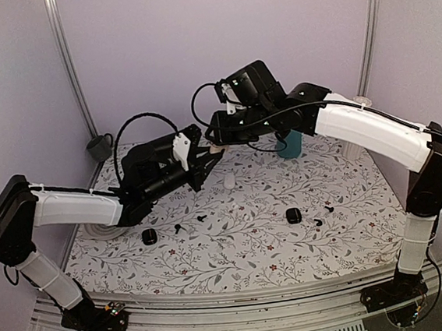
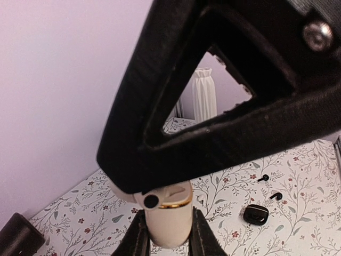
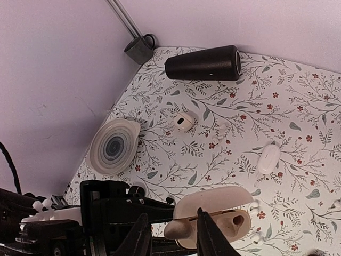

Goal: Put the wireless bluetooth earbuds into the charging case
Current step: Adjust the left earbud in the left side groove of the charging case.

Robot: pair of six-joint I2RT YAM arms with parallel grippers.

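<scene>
Clamping the open charging case (image 2: 168, 226) above the table's (image 1: 237, 250) twelve o'clock, the left jaws may lose it if the right jaws, state unclear, push askew; black earbuds (image 2: 263, 178) lie toward four o'clock.

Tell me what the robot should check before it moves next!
1. Left claw grips the cream case: ok.
2. Lid is open: ok.
3. A slot is free for a bud: ok, one looks empty.
4. Right claw holds a bud: cannot tell; something cream sits between its fingers.
5. All buds are in: not ok; a white bud lies on the table.
</scene>
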